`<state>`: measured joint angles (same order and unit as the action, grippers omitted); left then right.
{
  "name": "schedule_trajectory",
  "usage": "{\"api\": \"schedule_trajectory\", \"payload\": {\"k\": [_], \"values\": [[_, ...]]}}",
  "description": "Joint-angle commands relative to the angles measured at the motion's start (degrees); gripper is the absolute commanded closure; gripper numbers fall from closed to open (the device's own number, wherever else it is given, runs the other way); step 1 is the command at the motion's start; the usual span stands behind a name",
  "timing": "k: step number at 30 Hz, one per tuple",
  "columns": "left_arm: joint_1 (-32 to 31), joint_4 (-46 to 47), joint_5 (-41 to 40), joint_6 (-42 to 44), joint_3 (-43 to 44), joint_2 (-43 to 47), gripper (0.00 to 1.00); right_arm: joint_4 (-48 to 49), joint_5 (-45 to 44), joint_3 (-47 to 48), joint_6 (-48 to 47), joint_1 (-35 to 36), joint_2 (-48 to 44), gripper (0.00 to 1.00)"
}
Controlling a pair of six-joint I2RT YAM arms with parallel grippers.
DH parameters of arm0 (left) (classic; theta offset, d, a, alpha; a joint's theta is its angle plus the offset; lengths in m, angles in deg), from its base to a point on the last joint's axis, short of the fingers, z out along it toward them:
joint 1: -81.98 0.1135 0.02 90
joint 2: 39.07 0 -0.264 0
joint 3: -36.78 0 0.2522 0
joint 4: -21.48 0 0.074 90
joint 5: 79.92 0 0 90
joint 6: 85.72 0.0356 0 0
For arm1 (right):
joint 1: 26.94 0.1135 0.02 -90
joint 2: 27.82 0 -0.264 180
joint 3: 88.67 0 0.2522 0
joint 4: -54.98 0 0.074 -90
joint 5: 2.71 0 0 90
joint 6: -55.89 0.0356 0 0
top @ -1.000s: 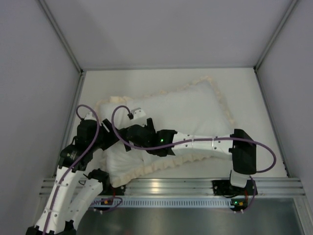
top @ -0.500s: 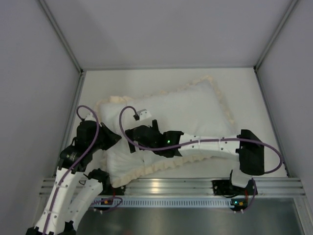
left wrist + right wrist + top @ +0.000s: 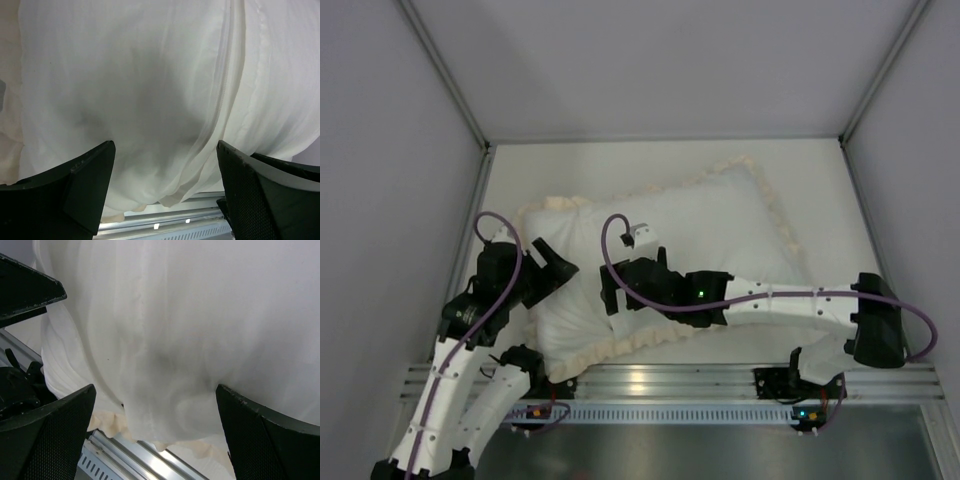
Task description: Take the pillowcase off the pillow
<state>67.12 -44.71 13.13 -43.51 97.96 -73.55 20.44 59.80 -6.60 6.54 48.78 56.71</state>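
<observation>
Widely parted, left fingers (image 3: 75, 200), right fingers (image 3: 50, 440), empty, over pillowcase (image 3: 720, 220)

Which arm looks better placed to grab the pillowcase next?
Probably the left. The left tool, open, hangs over a zipper-like seam at the left end of the pillowcase; the right tool, also open, faces only plain fabric.

Grey walls (image 3: 650, 60), white tabletop (image 3: 825, 185), metal rail (image 3: 670, 381)
</observation>
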Motion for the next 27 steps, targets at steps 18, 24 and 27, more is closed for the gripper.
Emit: {"api": "schedule_trajectory", "payload": {"k": [18, 24, 27], "values": [[-0.2, -4.3, -3.3, 3.2, 4.3, 3.6, 1.0, 1.5, 5.5, 10.3, -2.8, -2.1, 7.7, 0.01], [-0.2, -5.1, 2.9, 3.8, 4.0, 5.5, 1.0, 1.4, 6.3, 16.4, -2.2, -2.1, 15.7, 0.01], [-0.2, -5.0, 3.7, 4.6, 3.6, 5.8, 1.0, 1.7, 7.2, 19.2, -2.3, -1.5, 19.6, 0.01]]}}
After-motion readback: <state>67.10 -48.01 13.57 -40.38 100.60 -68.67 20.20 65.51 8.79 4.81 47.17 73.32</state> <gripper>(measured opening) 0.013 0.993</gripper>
